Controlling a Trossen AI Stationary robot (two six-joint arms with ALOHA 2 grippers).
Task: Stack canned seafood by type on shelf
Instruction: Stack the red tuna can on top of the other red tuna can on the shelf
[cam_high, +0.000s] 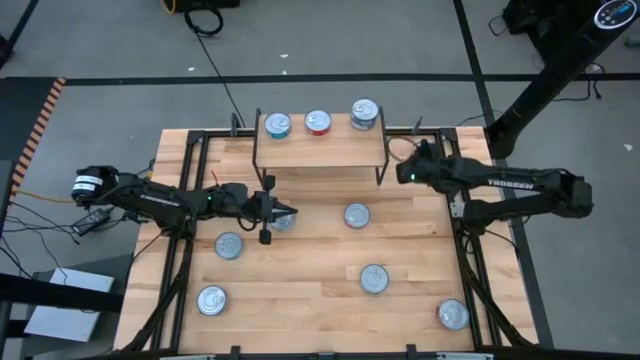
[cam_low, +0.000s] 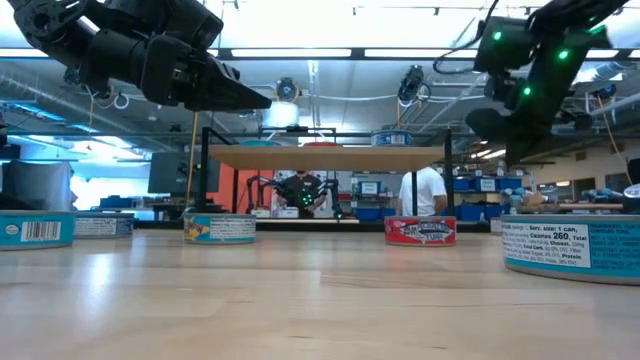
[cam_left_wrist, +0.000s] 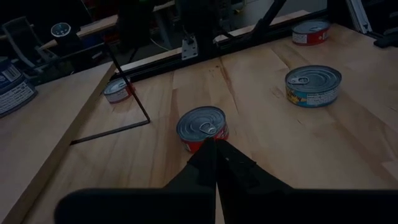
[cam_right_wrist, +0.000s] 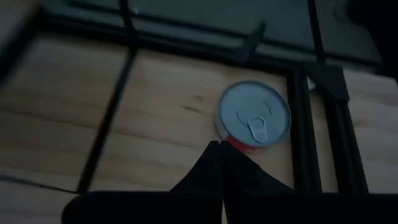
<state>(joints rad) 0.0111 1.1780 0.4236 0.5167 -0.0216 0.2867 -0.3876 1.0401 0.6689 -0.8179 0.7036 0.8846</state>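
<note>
The shelf (cam_high: 320, 150) stands at the table's far middle, with a teal tin (cam_high: 277, 124), a red tin (cam_high: 318, 122) and a blue tin (cam_high: 364, 113) along its far edge. My left gripper (cam_high: 285, 212) is shut and empty. It hovers high above a teal tin (cam_low: 218, 227) and points at a red tin (cam_left_wrist: 202, 127) toward the table's right. My right gripper (cam_right_wrist: 217, 149) is shut and empty, above a red tin (cam_right_wrist: 254, 118) on the table by the shelf's right end. That tin is hidden under the arm in the high view.
More tins rest on the table: one left of centre (cam_high: 229, 245), one near left (cam_high: 211, 299), one near middle (cam_high: 374, 278), one at the near right corner (cam_high: 453, 314). Black frame rails (cam_high: 470, 260) run along the table's sides. People stand in the room beyond.
</note>
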